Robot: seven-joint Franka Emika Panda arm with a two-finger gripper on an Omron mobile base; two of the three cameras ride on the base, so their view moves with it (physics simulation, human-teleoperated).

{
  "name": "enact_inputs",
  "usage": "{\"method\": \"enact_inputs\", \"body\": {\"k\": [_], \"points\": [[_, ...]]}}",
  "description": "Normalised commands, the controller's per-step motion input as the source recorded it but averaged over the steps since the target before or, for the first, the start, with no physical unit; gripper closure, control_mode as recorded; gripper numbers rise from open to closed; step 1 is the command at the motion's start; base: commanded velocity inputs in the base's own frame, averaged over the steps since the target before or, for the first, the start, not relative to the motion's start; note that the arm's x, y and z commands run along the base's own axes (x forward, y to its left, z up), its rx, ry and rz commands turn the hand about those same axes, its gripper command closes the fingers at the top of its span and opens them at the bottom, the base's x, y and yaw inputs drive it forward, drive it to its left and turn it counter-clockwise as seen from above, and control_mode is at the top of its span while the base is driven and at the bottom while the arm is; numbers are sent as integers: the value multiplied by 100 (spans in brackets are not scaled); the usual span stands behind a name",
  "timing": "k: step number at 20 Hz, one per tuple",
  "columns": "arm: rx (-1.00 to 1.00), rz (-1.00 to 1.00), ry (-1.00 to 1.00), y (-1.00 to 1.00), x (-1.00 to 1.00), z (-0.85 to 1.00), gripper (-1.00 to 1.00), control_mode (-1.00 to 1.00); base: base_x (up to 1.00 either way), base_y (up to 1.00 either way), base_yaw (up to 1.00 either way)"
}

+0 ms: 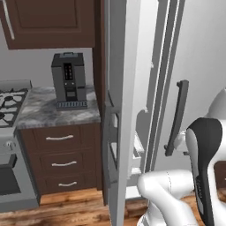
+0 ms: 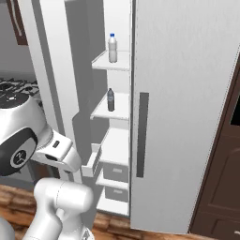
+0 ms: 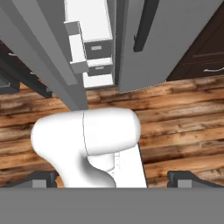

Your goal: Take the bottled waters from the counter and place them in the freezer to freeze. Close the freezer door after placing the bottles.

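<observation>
Bottled waters stand upright inside the freezer (image 2: 115, 140): the milky white bottle (image 2: 112, 48) near the front edge of the upper shelf, the clear greyish bottle (image 2: 110, 100) near the front edge of the shelf below, well apart. Left of the freezer, the counter (image 1: 42, 110) carries a coffee machine (image 1: 68, 80) toward its right edge, and the freezer door (image 1: 121, 110) stands open. The gripper (image 3: 113, 177) hangs over the wooden floor (image 3: 183, 127), fingers spread fully wide, holding nothing.
</observation>
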Motion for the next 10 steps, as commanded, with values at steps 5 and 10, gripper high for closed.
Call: {"method": "enact_inputs", "body": {"k": [5, 10], "points": [[0, 0, 0, 0, 0, 0, -100, 100, -4, 15, -5], [0, 0, 0, 0, 0, 0, -100, 100, -9, 3, 2]]}}
